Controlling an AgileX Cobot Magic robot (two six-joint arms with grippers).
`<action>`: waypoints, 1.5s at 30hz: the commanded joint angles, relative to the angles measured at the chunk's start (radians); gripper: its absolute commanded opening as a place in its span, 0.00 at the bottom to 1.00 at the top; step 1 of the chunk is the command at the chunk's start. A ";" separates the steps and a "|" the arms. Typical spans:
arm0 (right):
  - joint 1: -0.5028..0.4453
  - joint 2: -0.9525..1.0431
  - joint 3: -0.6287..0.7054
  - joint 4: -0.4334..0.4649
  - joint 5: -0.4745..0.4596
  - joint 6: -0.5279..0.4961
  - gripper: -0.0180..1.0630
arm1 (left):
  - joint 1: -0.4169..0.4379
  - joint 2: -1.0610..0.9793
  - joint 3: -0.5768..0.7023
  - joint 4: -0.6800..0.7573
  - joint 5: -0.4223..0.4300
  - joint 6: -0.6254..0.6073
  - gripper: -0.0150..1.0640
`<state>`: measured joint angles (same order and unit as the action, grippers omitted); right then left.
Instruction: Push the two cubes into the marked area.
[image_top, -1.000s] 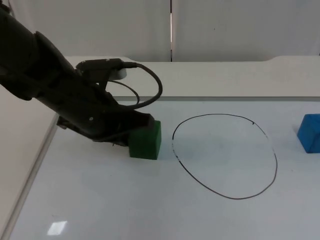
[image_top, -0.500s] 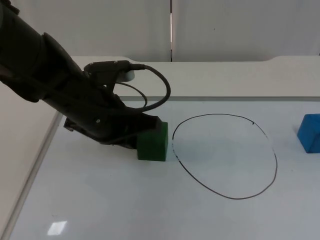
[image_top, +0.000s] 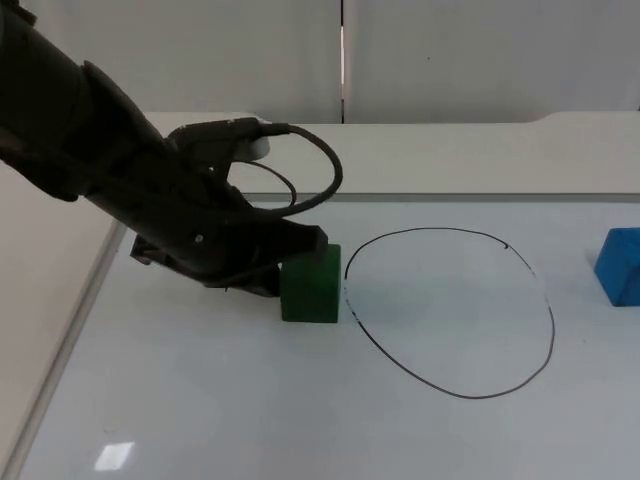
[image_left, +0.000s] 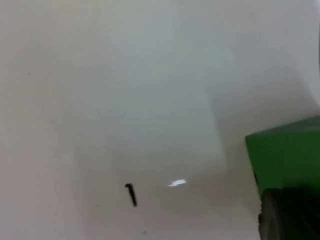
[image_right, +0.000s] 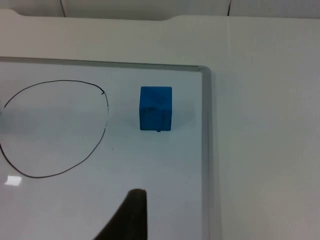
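Note:
A green cube (image_top: 311, 285) sits on the white board, its right face almost touching the left edge of the black drawn oval (image_top: 430, 230). My left gripper (image_top: 287, 256) leans low against the cube's left side, at the end of the arm coming from the upper left. The left wrist view has the same green cube (image_left: 287, 152) close up. A blue cube (image_top: 620, 265) rests to the right, outside the oval. In the right wrist view the blue cube (image_right: 156, 108) stands between the oval (image_right: 107, 115) and the board's edge. My right gripper (image_right: 127, 217) waits well back from it.
The board's raised frame runs along the left (image_top: 80, 320) and far side (image_top: 450, 197), and beside the blue cube (image_right: 206, 150). A small black mark (image_left: 131, 194) lies on the board near the left gripper. A grey wall stands behind the table.
My left arm has moved right, sliding the green cube along with it toward the oval's left edge. The blue cube has not moved.

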<state>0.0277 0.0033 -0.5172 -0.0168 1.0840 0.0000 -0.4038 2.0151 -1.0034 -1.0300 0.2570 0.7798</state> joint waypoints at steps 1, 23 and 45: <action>-0.005 -0.003 0.002 -0.006 -0.005 -0.012 0.99 | -0.006 -0.020 -0.008 -0.023 0.019 0.001 0.01; -0.005 -0.003 0.002 -0.006 -0.005 -0.012 0.99 | -0.074 -0.020 -0.008 -0.027 -0.050 0.023 0.01; -0.005 -0.003 0.002 -0.006 -0.005 -0.012 0.99 | -0.124 -0.020 -0.018 -0.057 -0.076 0.050 0.01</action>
<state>0.0277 0.0033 -0.5172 -0.0168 1.0840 0.0000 -0.5194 2.0056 -1.0083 -1.0689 0.1778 0.8283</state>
